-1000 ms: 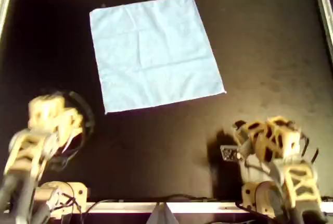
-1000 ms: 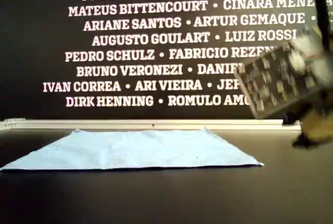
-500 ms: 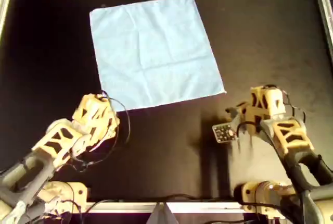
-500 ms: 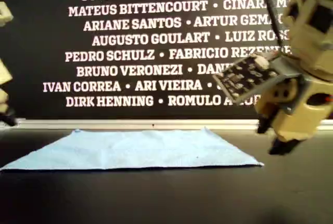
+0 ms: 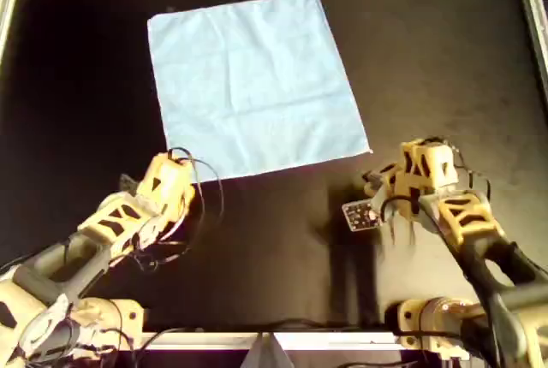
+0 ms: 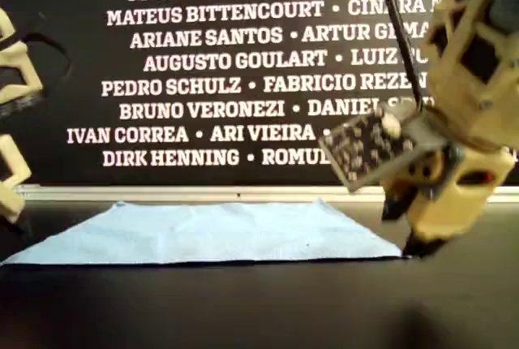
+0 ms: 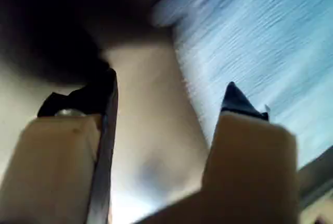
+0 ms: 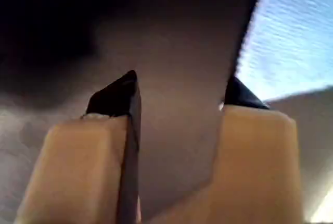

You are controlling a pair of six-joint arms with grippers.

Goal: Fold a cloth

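With fingers spread, the left gripper (image 5: 175, 165) and right gripper (image 5: 374, 178) are nearing the thin light-blue square cloth (image 5: 253, 84) lying flat on the black tabletop (image 5: 445, 60); each should be pinching only its near corner.

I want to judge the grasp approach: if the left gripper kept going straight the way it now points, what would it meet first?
Probably the cloth: the left gripper, open, points at its near corner, with blue fabric beyond one finger and bare table between them. Depth is blurry, so it might touch the table just beside the edge first.
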